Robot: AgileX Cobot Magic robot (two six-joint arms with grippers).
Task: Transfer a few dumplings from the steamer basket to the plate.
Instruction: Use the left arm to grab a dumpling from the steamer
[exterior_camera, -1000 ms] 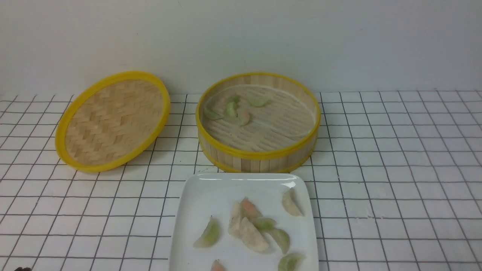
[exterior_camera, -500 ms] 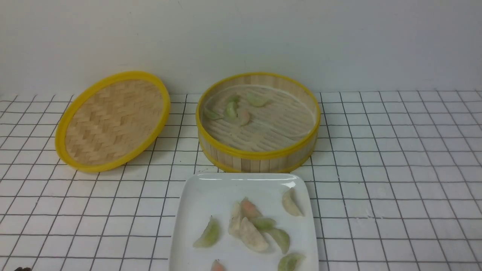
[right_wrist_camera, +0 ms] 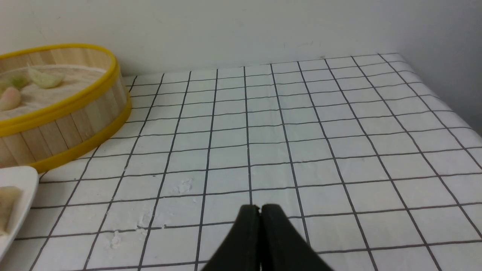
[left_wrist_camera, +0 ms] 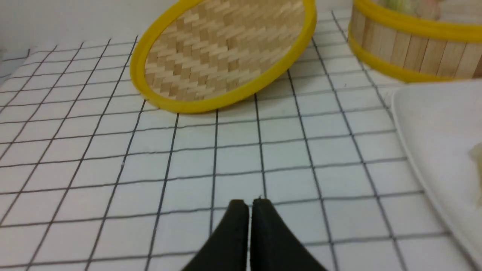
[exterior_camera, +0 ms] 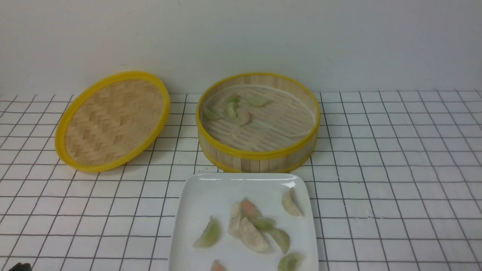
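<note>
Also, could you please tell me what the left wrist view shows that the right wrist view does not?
Only the left wrist view shows the yellow-rimmed woven lid and the left gripper, which is shut. Only the right wrist view shows the right gripper, also shut, and the table's far corner by the side wall. Both show the slatted wall of the steamer basket, a few dumplings, an edge of the plate and the grid cloth.

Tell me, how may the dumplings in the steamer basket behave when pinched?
Probably soft: the dumplings look translucent, so a hard pinch may squash them. Likely light, being small against the steamer basket. Their crescent shape may slip sideways.
</note>
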